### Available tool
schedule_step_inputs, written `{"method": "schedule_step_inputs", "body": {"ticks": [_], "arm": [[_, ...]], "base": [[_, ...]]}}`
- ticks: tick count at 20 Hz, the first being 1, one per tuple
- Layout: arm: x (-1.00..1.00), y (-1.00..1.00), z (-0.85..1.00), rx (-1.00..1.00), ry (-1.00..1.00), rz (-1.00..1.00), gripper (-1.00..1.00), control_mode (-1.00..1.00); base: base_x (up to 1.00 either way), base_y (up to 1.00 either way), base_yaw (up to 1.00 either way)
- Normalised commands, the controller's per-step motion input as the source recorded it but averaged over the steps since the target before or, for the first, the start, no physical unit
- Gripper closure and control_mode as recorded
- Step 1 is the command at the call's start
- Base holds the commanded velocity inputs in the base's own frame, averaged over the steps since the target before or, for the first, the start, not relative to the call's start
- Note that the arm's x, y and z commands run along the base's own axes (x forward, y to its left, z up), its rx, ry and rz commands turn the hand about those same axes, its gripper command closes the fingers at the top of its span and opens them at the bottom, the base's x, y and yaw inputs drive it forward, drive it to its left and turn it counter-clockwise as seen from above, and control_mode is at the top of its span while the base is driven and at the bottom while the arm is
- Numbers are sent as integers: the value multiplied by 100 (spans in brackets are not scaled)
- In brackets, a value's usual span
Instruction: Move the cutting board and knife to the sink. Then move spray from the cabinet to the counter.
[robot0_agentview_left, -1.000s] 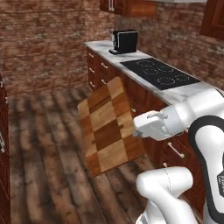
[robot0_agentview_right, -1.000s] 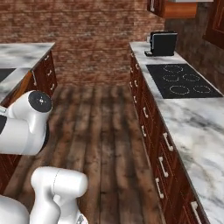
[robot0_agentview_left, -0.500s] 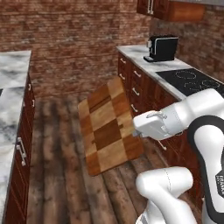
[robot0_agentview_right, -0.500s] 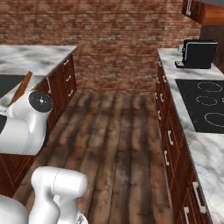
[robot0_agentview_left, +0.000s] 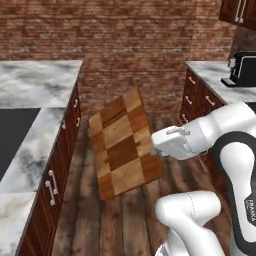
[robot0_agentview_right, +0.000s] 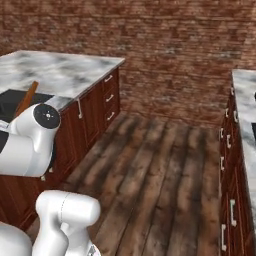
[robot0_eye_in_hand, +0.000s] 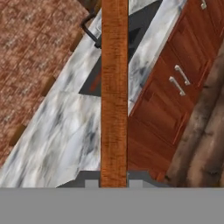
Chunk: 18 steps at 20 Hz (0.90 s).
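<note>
**Board clamped edge-on in the gripper, carried above the floor**

The gripper (robot0_agentview_left: 154, 146) is pinched tight on the board (robot0_agentview_left: 125, 143) — its jaws drawn in on the board's near long edge, at about the middle of that edge. In the left base view the white hand meets the board from the right, and the board stands out to the left of it, held clear of the plank floor (robot0_agentview_left: 165, 117) with nothing under it.

The board is tipped up steeply, its checkered face turned toward the camera and a little upward. Its long axis runs nearly up and down, from above the hand's level to below it, the top leaning slightly left; the short axis runs out sideways from the fingers. In the hand view the board (robot0_eye_in_hand: 114, 87) is seen edge-on, a narrow brown strip rising straight from between the fingertips to the top of the picture, so its width points straight ahead of the gripper.

Beyond the board's far edge, ahead of the hand, lies the marble counter (robot0_eye_in_hand: 57, 135) with a dark sink (robot0_eye_in_hand: 139, 30) set into it; a dark curved tap (robot0_eye_in_hand: 89, 30) stands at its rim. What the basin holds cannot be made out. Drawers (robot0_eye_in_hand: 168, 94) with silver handles sit below the counter, to the right of the board in the hand view.

In the right base view a thin brown sliver of the board (robot0_agentview_right: 26, 98) pokes up behind the arm's white joint, in front of the sink (robot0_agentview_right: 12, 102).
</note>
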Motion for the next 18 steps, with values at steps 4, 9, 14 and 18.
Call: {"method": "schedule_step_inputs", "body": {"ticks": [4,9,14,18], "arm": [[0,0,0,0,0,0,100,100],[0,0,0,0,0,0,100,100],[0,0,0,0,0,0,100,100],[0,0,0,0,0,0,100,100]], "base": [[100,-13,56],[100,-17,61],[100,-20,66],[98,-18,69]]}}
